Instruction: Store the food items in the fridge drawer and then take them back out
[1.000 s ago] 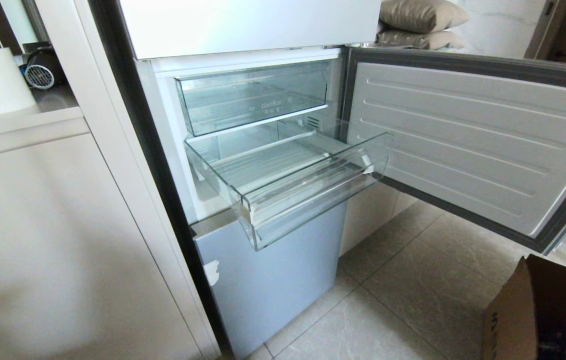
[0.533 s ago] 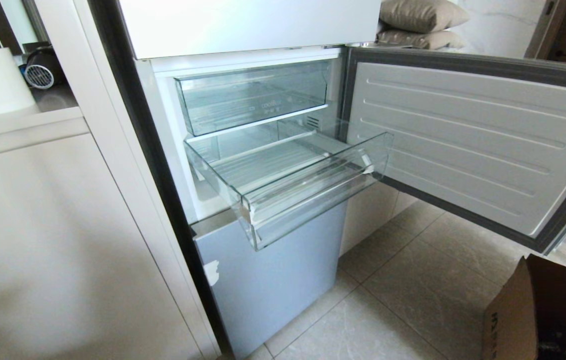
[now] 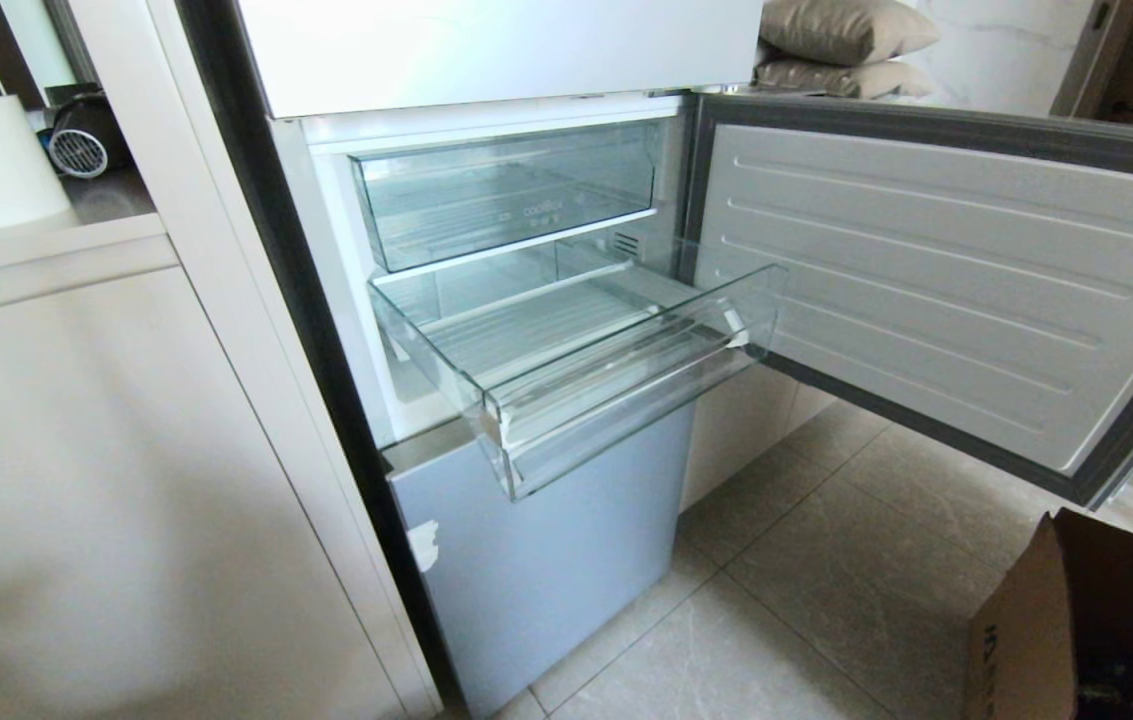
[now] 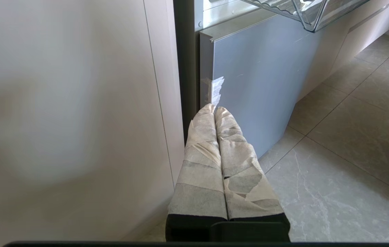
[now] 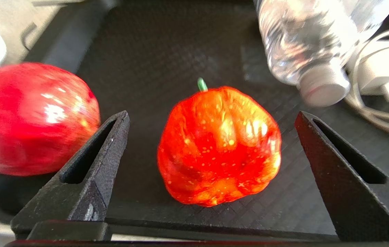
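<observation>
Right gripper point(image 5: 211, 120) jaws spread wide, straddling the ridged orange-red fruit point(image 5: 219, 145); centre it, clear the red fruit point(image 5: 33, 118), then close gently.

A black textured tray point(image 5: 167, 44) carries four things: an orange-red ridged fruit point(image 5: 219, 145) with a short green stem sits near its middle; a glossy red fruit point(image 5: 33, 118) rests near one edge, apart from the first; a clear plastic bottle point(image 5: 304, 41) lies on its side, white cap toward the ridged fruit; a white charger point(image 5: 383, 73) and its coiled cable lie just beside the cap; elsewhere, a cardboard box point(image 3: 1091, 625) stands on the grey tiled floor point(image 3: 826, 580).
</observation>
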Motion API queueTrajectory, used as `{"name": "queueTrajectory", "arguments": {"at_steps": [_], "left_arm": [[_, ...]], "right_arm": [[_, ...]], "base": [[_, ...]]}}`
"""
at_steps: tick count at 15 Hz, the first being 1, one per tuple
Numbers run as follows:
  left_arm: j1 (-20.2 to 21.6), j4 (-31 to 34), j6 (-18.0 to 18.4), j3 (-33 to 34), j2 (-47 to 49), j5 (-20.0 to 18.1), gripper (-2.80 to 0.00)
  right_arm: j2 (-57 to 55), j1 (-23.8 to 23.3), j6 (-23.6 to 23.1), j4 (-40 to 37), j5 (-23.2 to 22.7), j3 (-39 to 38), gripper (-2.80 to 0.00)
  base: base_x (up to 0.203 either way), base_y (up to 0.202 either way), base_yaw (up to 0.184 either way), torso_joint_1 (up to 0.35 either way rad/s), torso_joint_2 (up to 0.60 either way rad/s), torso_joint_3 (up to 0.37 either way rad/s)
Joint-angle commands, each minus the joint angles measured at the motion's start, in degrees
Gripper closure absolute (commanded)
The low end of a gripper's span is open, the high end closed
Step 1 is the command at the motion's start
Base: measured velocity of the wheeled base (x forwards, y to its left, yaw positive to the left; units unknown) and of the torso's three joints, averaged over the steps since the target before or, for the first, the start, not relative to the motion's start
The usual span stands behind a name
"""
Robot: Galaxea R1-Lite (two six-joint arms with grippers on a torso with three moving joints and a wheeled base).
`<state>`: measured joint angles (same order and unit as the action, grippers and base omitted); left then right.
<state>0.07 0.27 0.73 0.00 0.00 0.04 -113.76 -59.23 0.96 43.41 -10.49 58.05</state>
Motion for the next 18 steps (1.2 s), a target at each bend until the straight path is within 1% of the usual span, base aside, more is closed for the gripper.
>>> {"name": "queueTrajectory", "arguments": {"at_steps": [1, 5, 8, 9, 12, 14, 16, 18], "left_arm": [[0.01, 0.00, -0.03, 0.00, 0.09, 0.05, 0.00], [0.01, 0.00, 0.06, 0.00, 0.09, 0.05, 0.00], [0.01, 0.00, -0.03, 0.00, 0.09, 0.05, 0.00], [0.01, 0.08, -0.03, 0.00, 0.09, -0.04, 0.00], [0.01, 0.05, 0.01, 0.00, 0.09, 0.05, 0.00], [0.01, 0.01, -0.03, 0.00, 0.09, 0.03, 0.00], [0.01, 0.08, 0.06, 0.00, 0.09, 0.05, 0.00], [0.01, 0.00, -0.02, 0.00, 0.09, 0.05, 0.00]], "right_arm": [[-2.24, 0.00, 0.00, 0.27, 0.03, 0.47, -2.80], [-5.14, 0.00, 0.00, 0.27, 0.03, 2.76, -2.80], [-6.19, 0.07, 0.00, 0.27, -0.10, 2.84, -2.80], [-6.47, 0.17, 0.08, 0.27, -0.05, 3.28, 0.00], [-6.63, 0.17, 0.42, 0.27, -0.05, 3.29, 0.00], [-4.79, 0.08, 2.59, 0.25, -0.05, 3.25, 0.00], [-1.21, -0.18, 4.58, 0.12, 0.00, 2.29, 0.00], [5.99, -0.45, 4.87, 0.03, -0.12, -2.30, 0.00]], "base": [[0.000, 0.000, 0.000, 0.000, 0.00, 0.000], [0.000, 0.000, 0.000, 0.000, 0.00, 0.000], [0.000, 0.000, 0.000, 0.000, 0.00, 0.000], [0.000, 0.000, 0.000, 0.000, 0.00, 0.000], [0.000, 0.000, 0.000, 0.000, 0.00, 0.000], [0.000, 0.000, 0.000, 0.000, 0.00, 0.000], [0.000, 0.000, 0.000, 0.000, 0.00, 0.000], [0.000, 0.000, 0.000, 0.000, 0.00, 0.000]]}}
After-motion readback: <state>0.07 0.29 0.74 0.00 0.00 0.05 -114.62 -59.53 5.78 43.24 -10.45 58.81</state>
